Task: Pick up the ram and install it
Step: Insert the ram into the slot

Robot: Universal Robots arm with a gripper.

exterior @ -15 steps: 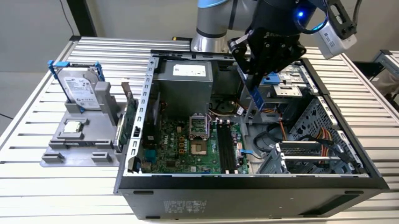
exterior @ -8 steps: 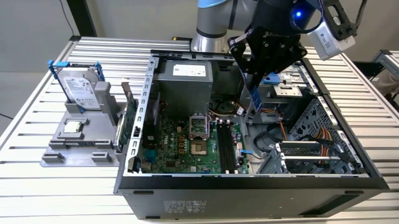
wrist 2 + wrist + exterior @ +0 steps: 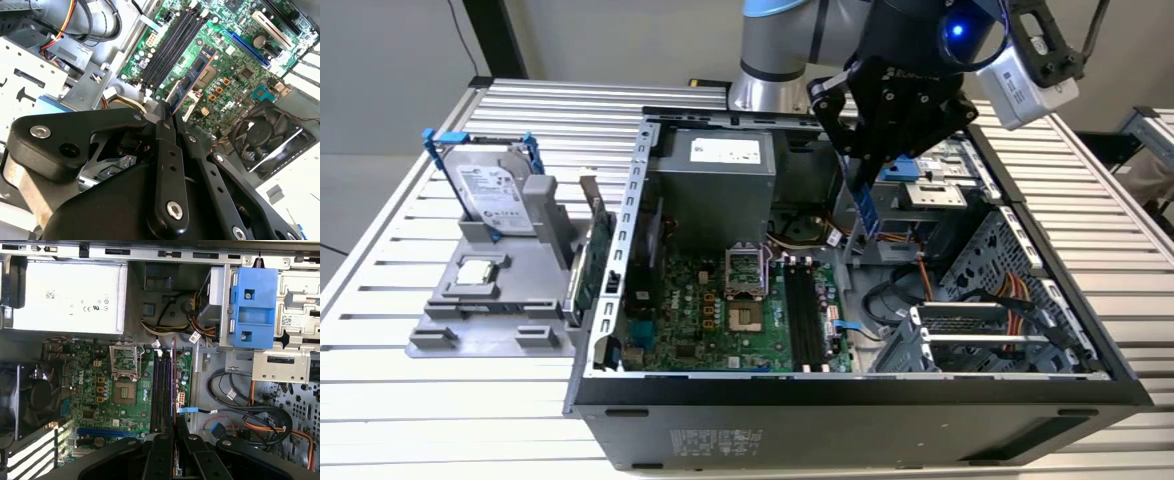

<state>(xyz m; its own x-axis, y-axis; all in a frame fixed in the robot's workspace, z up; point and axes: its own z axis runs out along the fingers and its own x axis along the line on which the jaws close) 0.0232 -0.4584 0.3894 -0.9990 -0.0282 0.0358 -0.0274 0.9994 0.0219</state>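
Observation:
My gripper (image 3: 861,165) hangs over the open computer case (image 3: 854,400), shut on the ram (image 3: 863,210). The ram is a long dark-blue stick that hangs down on edge, above the motherboard (image 3: 720,310). In the second wrist view the ram (image 3: 194,80) juts out from between the black fingers (image 3: 165,125), showing its chips. Seen edge-on in the first wrist view, the ram (image 3: 174,385) lies along the black memory slots (image 3: 161,390) and just beside them. It floats above the board, apart from the slots (image 3: 803,320).
A grey stand (image 3: 480,300) at the exterior view's left holds a silver hard drive (image 3: 494,195) in a blue frame and a small chip (image 3: 478,270). A green card (image 3: 594,265) stands by the case wall. Inside are a power supply (image 3: 714,180), drive cage (image 3: 987,300), cables (image 3: 260,415) and fan (image 3: 30,400).

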